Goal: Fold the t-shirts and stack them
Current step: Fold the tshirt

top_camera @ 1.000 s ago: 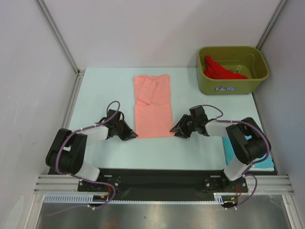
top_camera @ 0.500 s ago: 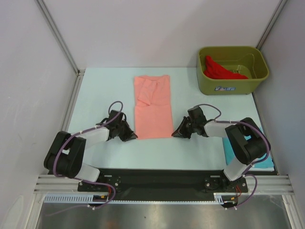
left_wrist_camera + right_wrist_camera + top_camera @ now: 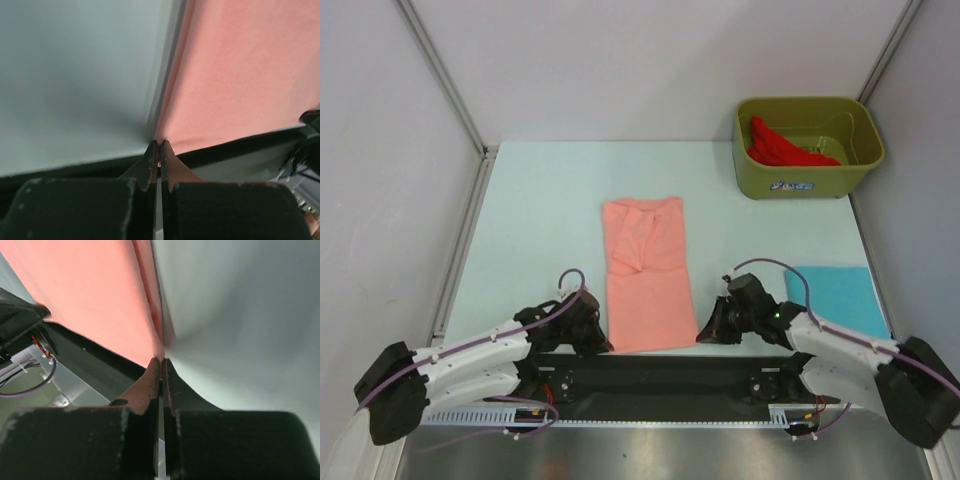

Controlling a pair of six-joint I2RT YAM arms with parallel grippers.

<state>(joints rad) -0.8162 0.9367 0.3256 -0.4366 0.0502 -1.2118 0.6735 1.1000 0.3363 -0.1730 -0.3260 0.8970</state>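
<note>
The salmon-pink t-shirt (image 3: pixel 645 275) lies folded into a long strip down the middle of the table, its near hem at the table's front edge. My left gripper (image 3: pixel 600 343) is shut on the hem's near left corner, and pink cloth (image 3: pixel 240 75) is pinched at the tips (image 3: pixel 159 150). My right gripper (image 3: pixel 703 335) is shut on the near right corner, with cloth (image 3: pixel 90 290) caught at its tips (image 3: pixel 161 362). A folded turquoise-blue t-shirt (image 3: pixel 835 298) lies at the near right. The bright red t-shirt (image 3: pixel 780 145) sits crumpled in the tub.
The olive-green tub (image 3: pixel 810 185) stands at the far right corner. White walls close the table on the left, back and right. The black base rail (image 3: pixel 660 375) runs just beyond the shirt's near hem.
Both grippers shut on the pink shirt's near corners and drew back toward the front edge, dragging the shirt nearer. The right arm swung off the turquoise shirt, most of which now shows.
</note>
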